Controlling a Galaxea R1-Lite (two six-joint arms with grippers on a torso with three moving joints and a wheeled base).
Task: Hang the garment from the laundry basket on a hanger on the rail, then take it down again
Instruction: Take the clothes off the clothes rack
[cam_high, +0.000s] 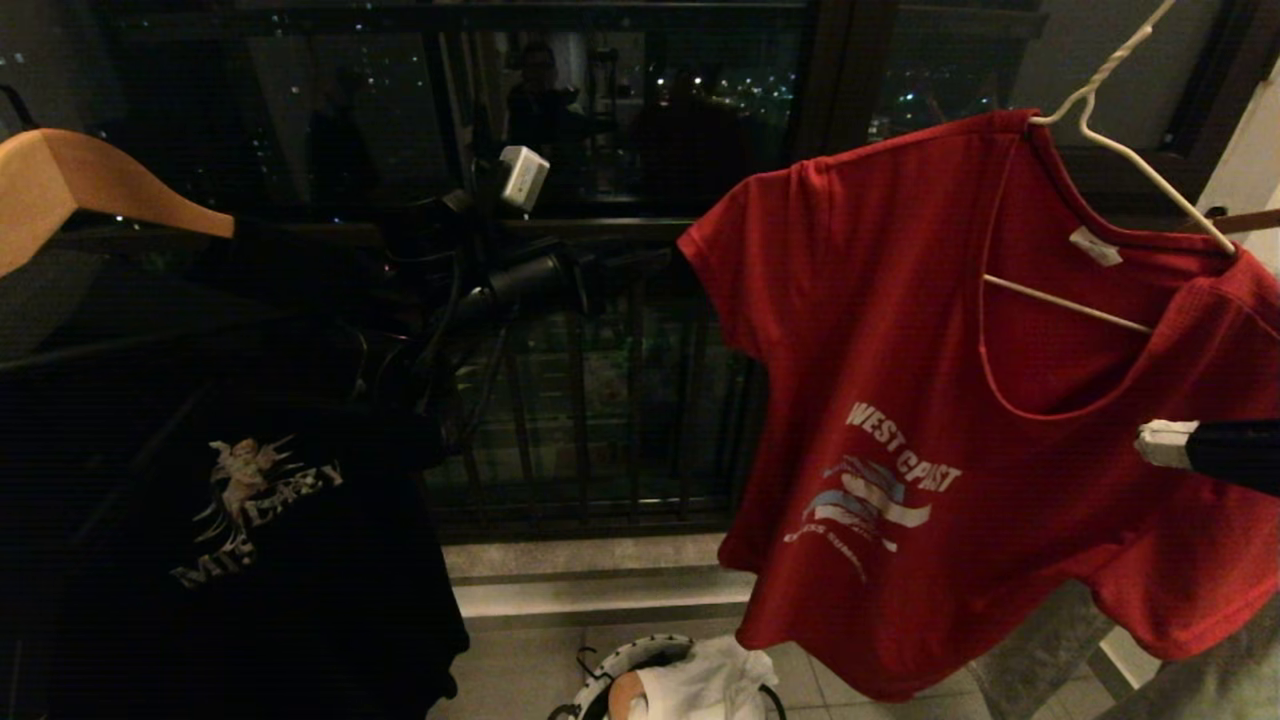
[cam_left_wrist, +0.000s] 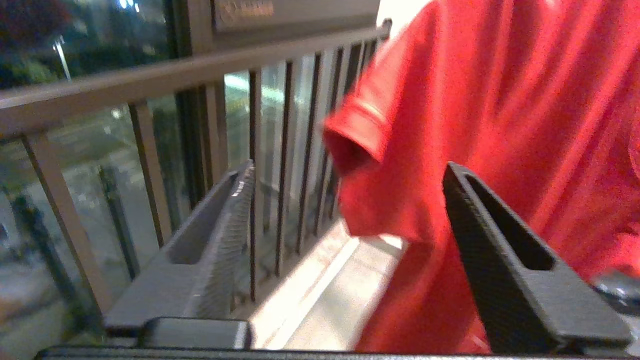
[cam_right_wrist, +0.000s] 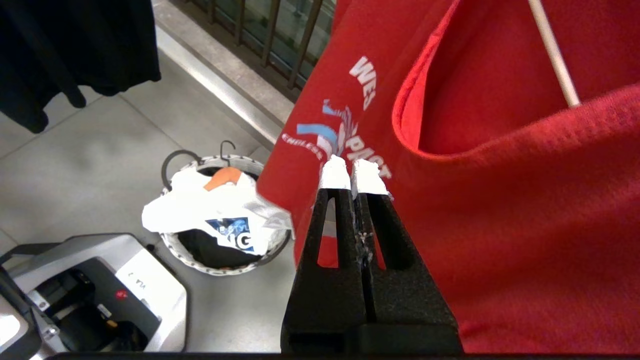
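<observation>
**Q:** Lettering first, what can you read?

**Me:** White "WEST COAST" across the chest of the red T-shirt (cam_high: 960, 440), above a small blue-and-white graphic with a line of smaller writing I cannot make out. The shirt hangs tilted on the white wire hanger (cam_high: 1110, 150), with a small white tag inside the neckline. Well to the shirt's left hangs a black T-shirt (cam_high: 250, 500) with a pale winged figure and letters I cannot read fully, on a tan wooden hanger (cam_high: 90, 185). Below the red shirt's hem, on the floor, the laundry basket (cam_right_wrist: 175, 247) holds a white cloth (cam_right_wrist: 210, 210) printed with large letters "IG".

**Q:** And your arms?

**Me:** My right gripper (cam_right_wrist: 354, 172) reaches in level at the shirt's front, below the neckline, white-taped fingertips pressed together with no cloth visibly between them. My left gripper (cam_left_wrist: 345, 200) is raised beside the shirt's sleeve, in front of the balcony railing (cam_left_wrist: 200, 80), jaws spread wide with nothing between them.
</observation>
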